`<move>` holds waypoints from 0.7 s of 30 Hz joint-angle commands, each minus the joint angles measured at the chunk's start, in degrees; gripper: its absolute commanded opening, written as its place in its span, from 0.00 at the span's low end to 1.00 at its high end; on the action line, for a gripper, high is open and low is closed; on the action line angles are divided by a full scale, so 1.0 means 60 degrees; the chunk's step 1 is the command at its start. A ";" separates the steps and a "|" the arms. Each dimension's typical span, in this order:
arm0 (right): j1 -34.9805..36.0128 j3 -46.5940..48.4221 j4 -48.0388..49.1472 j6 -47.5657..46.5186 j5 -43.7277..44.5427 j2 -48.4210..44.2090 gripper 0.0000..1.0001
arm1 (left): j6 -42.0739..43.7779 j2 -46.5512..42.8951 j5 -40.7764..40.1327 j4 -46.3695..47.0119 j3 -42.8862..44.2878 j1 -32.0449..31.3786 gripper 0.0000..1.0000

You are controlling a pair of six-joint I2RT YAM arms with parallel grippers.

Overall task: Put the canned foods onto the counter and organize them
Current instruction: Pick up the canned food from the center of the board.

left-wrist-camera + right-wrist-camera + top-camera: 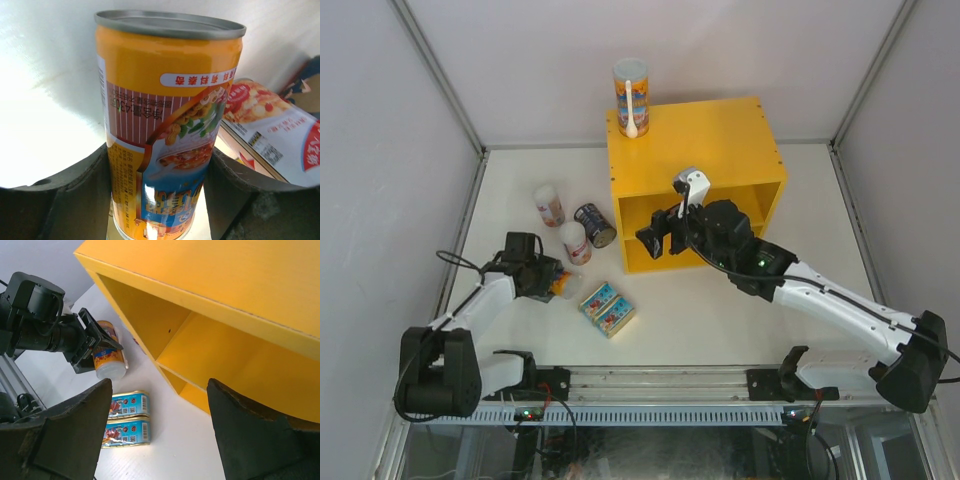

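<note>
- At the left of the bench (720, 320), the left tool (552, 280) is clamped across the middle of an orange-blue tube (165, 125). The tube is held low and tilted, and I cannot tell whether it touches the surface.
- That tube looks like a stiff metal cylinder with a glossy label, so it is probably slippery. If full it would be fairly heavy, which makes a hold around mid-body seem the safest.
- Just to its right are two white-pink tubes (549, 205) (576, 243), a dark can (595, 225) and a pair of flat tins (607, 308), near enough to be knocked as the tube is carried across.
- Farther right is the yellow box (720, 140), its open front facing the arms, with a second orange-blue tube (631, 95) on its top at the back-left corner.
- Right of that, the right tool (159, 405) hangs before the opening with its fingers apart and empty, partly blocking the way to the shelf.
</note>
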 commanded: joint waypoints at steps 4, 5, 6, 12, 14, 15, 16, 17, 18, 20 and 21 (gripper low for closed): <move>0.0468 0.0545 0.0020 0.0042 0.0465 -0.0487 0.76 | -0.0344 -0.1412 0.0883 0.0700 -0.0042 0.0017 0.00; 0.0543 0.0558 -0.0002 0.0042 0.0501 -0.0522 0.76 | -0.0393 -0.1588 0.0941 0.0687 -0.0042 0.0029 0.00; 0.0614 0.0560 -0.0031 0.0040 0.0537 -0.0548 0.76 | -0.0451 -0.1723 0.1023 0.0676 -0.0055 0.0031 0.00; 0.1053 0.0560 -0.0192 -0.0004 0.0832 -0.0686 0.76 | -0.0788 -0.2423 0.1436 0.0642 -0.0291 0.0028 0.00; 0.1221 0.0549 -0.0225 0.0012 0.0945 -0.0707 0.76 | -0.0901 -0.2700 0.1533 0.0616 -0.0406 0.0020 0.00; 0.1313 0.0546 -0.0228 0.0022 0.1003 -0.0721 0.76 | -0.0970 -0.2851 0.1590 0.0613 -0.0470 0.0022 0.00; 0.1395 0.0545 -0.0220 0.0036 0.1013 -0.0725 0.76 | -0.1037 -0.3016 0.1626 0.0612 -0.0517 0.0023 0.00; 0.1468 0.0545 -0.0214 0.0069 0.1055 -0.0726 0.77 | -0.1115 -0.3160 0.1673 0.0622 -0.0579 0.0023 0.00; 0.1572 0.0545 -0.0200 0.0088 0.1108 -0.0718 0.78 | -0.1196 -0.3304 0.1717 0.0626 -0.0627 0.0019 0.00; 0.1714 0.0545 -0.0164 0.0228 0.1229 -0.0698 0.79 | -0.1282 -0.3554 0.1820 0.0626 -0.0654 0.0018 0.00; 0.1783 0.0545 -0.0155 0.0303 0.1285 -0.0686 0.79 | -0.1314 -0.3652 0.1901 0.0626 -0.0642 0.0020 0.00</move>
